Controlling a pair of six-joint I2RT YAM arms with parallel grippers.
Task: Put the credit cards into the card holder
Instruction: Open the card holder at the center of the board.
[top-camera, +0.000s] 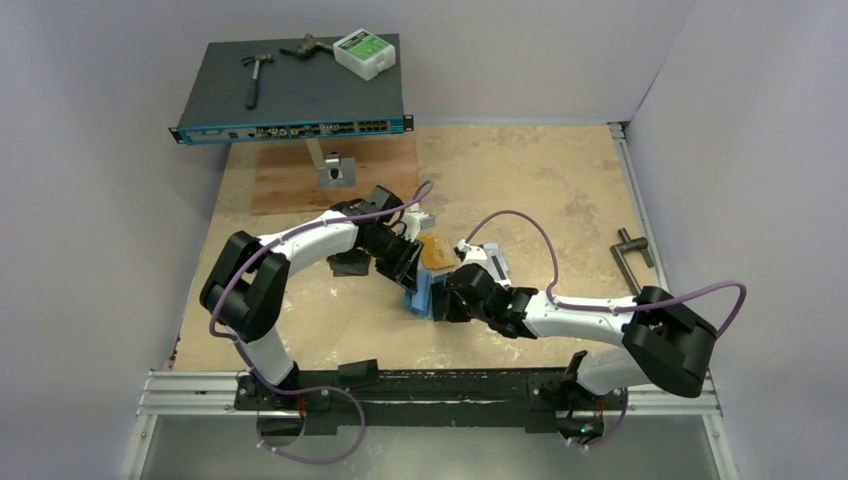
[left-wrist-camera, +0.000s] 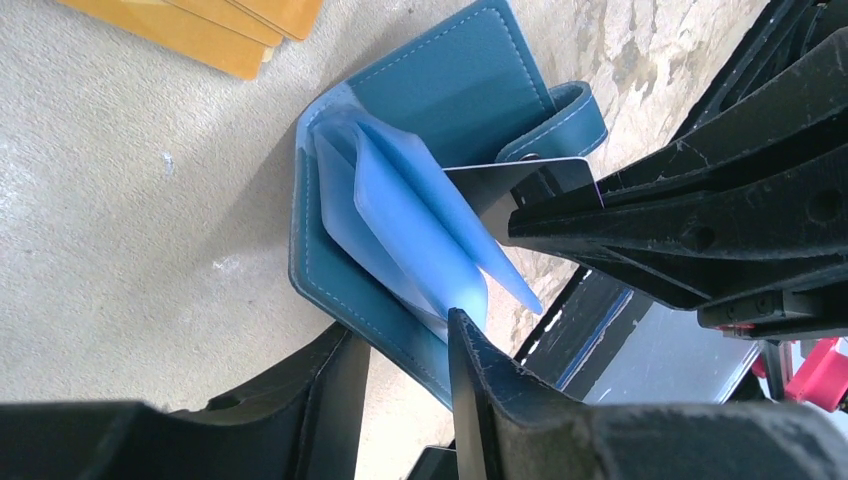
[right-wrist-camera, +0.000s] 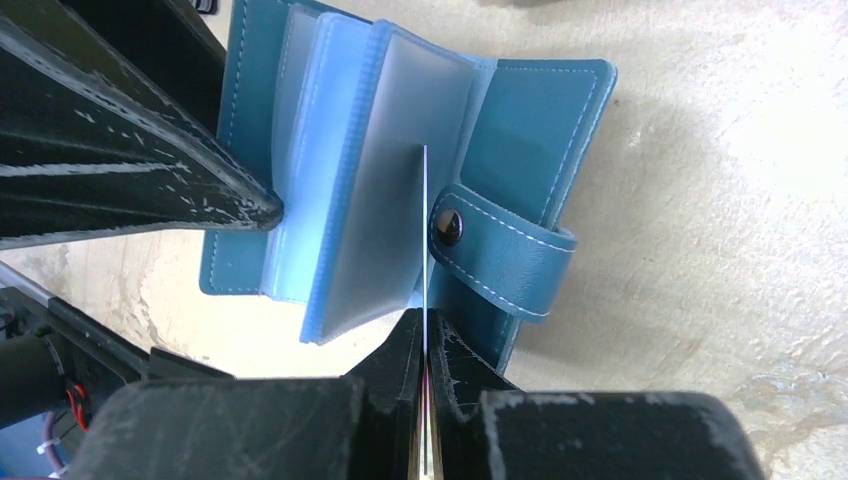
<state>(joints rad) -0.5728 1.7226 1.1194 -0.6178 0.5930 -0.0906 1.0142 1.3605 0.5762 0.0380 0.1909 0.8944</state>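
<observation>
At the upper left of the left wrist view, the orange cards (left-wrist-camera: 200, 30) lie on the surface (left-wrist-camera: 120, 220), near the card holder (left-wrist-camera: 450, 90), which lies open mid-frame with its pale pockets fanned up. My left gripper (left-wrist-camera: 405, 335) straddles the cover's near edge, jaws narrow; I cannot tell whether they bite. Further right, my right gripper (right-wrist-camera: 425, 325) pinches a grey card (left-wrist-camera: 500, 180) edge-on over a pocket leaf. My worry: if the holder is unpinned, the card's push could slide it, or the card could slip between leaves rather than into a sleeve.
</observation>
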